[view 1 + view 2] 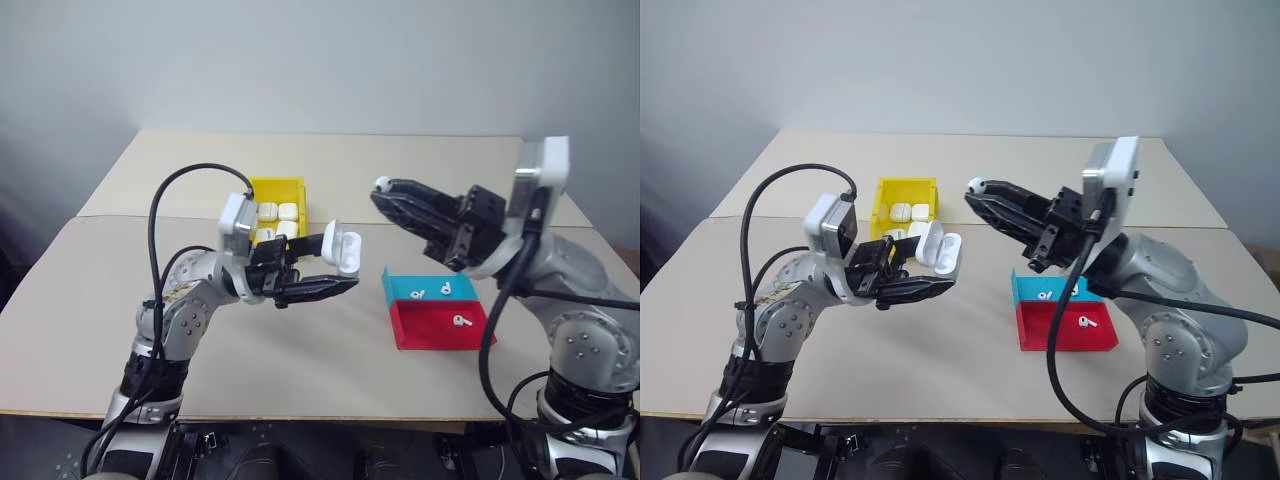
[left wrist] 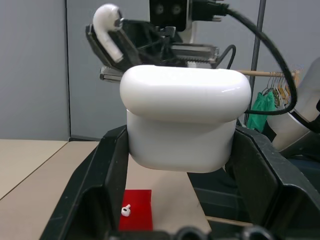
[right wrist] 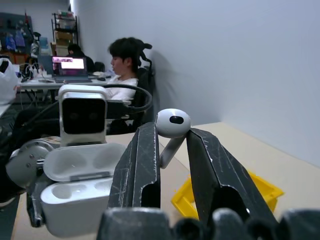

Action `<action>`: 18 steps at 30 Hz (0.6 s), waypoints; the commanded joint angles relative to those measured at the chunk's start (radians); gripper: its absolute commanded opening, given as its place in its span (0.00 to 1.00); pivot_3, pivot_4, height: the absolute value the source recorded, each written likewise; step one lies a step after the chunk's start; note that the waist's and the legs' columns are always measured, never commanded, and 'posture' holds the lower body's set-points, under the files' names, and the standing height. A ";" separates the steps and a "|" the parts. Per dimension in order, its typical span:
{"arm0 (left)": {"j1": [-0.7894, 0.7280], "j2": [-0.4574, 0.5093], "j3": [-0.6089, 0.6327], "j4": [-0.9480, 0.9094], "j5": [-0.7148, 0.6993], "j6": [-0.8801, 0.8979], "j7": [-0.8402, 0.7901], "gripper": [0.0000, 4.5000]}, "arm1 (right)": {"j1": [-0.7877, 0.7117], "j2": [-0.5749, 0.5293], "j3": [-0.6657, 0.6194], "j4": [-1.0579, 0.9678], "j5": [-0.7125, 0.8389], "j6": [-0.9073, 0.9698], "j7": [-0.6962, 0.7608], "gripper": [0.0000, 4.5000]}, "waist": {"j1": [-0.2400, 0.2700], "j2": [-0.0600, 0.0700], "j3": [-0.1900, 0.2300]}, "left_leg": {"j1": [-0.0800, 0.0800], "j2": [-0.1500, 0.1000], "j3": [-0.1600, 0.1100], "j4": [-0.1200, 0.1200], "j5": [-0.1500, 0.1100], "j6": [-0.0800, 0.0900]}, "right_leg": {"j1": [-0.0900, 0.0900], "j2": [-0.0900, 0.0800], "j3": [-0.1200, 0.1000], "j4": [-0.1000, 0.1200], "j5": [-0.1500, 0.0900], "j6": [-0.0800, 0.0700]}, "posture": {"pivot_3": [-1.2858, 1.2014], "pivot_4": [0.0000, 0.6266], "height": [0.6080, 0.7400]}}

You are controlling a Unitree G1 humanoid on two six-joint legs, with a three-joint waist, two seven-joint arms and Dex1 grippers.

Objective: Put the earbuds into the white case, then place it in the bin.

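Observation:
My left gripper (image 1: pixel 338 270) is shut on the white case (image 1: pixel 343 247), held above the table with its lid flipped open. In the left wrist view the case (image 2: pixel 185 120) sits between the two black fingers (image 2: pixel 95 200). My right gripper (image 1: pixel 386 196) is raised to the right of the case and points toward it, shut on one earbud (image 1: pixel 382 185) at its tips. The right wrist view shows that earbud (image 3: pixel 172 125) pinched by its stem, with the open case (image 3: pixel 75 185) just beyond. The yellow bin (image 1: pixel 277 188) stands behind the left gripper.
Several white cases (image 1: pixel 278 212) lie in the bin. A teal tray (image 1: pixel 400 285) holds two earbuds (image 1: pixel 418 294), and a red tray (image 1: pixel 430 332) in front of it holds one (image 1: pixel 462 322). A seated person (image 3: pixel 122 65) shows far behind in the right wrist view.

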 commanded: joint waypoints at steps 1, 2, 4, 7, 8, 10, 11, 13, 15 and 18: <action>-0.038 0.000 0.002 0.014 0.003 -0.003 -0.024 0.62 | 0.021 0.004 0.030 -0.046 0.017 -0.031 -0.015 0.14 | -0.002 0.000 0.000 | 0.000 0.000 0.000 0.000 0.000 0.000 | 0.000 0.000 0.000 0.000 0.000 0.000 | 0.52 0.24 1.00; -0.042 0.001 0.004 0.021 0.004 -0.004 -0.029 0.62 | 0.030 0.001 0.041 -0.050 0.015 -0.038 -0.011 0.14 | -0.003 0.000 0.000 | 0.000 0.000 0.000 0.000 0.000 0.000 | 0.000 0.001 0.000 0.000 0.000 0.000 | 0.52 0.24 1.00; -0.047 -0.001 0.004 0.027 0.010 -0.006 -0.033 0.62 | 0.049 -0.011 0.049 -0.056 0.019 -0.045 0.001 0.14 | -0.004 0.000 0.000 | 0.000 0.000 0.000 0.000 0.000 0.000 | 0.000 0.001 0.000 0.000 0.000 0.000 | 0.52 0.24 1.00; -0.046 -0.002 0.005 0.027 0.015 -0.008 -0.036 0.62 | 0.071 -0.028 0.061 -0.064 0.011 -0.059 0.015 0.14 | -0.004 0.000 0.000 | 0.000 0.000 0.000 0.000 0.000 0.000 | 0.000 0.001 0.000 0.000 0.000 0.000 | 0.52 0.24 1.00; -0.044 -0.003 0.006 0.024 0.016 -0.007 -0.035 0.62 | 0.076 -0.034 0.068 -0.065 0.001 -0.066 0.019 0.14 | -0.004 0.000 0.000 | 0.000 0.000 0.000 0.000 0.000 0.000 | -0.001 0.001 0.000 0.000 0.000 0.000 | 0.52 0.24 1.00; -0.039 -0.004 0.006 0.016 0.019 -0.007 -0.033 0.62 | 0.076 -0.041 0.077 -0.058 -0.006 -0.074 0.022 0.14 | -0.004 0.000 0.000 | 0.000 0.000 0.000 0.000 0.000 0.000 | -0.001 0.001 0.000 0.000 0.000 0.000 | 0.52 0.24 1.00; -0.037 -0.005 0.005 0.013 0.021 -0.007 -0.030 0.62 | 0.074 -0.043 0.079 -0.055 -0.003 -0.076 0.023 0.14 | -0.004 0.000 0.000 | 0.000 0.000 0.000 0.000 0.000 0.000 | -0.001 0.001 0.000 0.000 0.000 0.000 | 0.52 0.24 1.00; -0.035 -0.004 0.005 0.011 0.023 -0.006 -0.028 0.62 | 0.068 -0.048 0.084 -0.050 0.001 -0.081 0.029 0.14 | -0.004 0.000 0.000 | 0.000 0.000 0.000 0.000 0.000 0.000 | -0.001 0.001 0.000 0.000 0.000 0.000 | 0.52 0.24 1.00; -0.034 -0.001 0.006 0.007 0.021 0.000 -0.027 0.62 | 0.061 -0.048 0.089 -0.050 0.009 -0.085 0.031 0.14 | -0.004 0.000 0.000 | 0.000 0.000 0.000 0.000 0.000 0.000 | -0.001 0.001 0.000 0.000 0.000 0.000 | 0.52 0.24 1.00; -0.033 0.003 0.005 0.000 0.020 0.007 -0.023 0.62 | 0.053 -0.047 0.097 -0.048 0.009 -0.086 0.030 0.14 | -0.003 0.000 0.000 | 0.000 0.000 0.000 0.000 0.000 0.000 | -0.001 0.001 0.000 0.000 0.000 0.000 | 0.52 0.24 1.00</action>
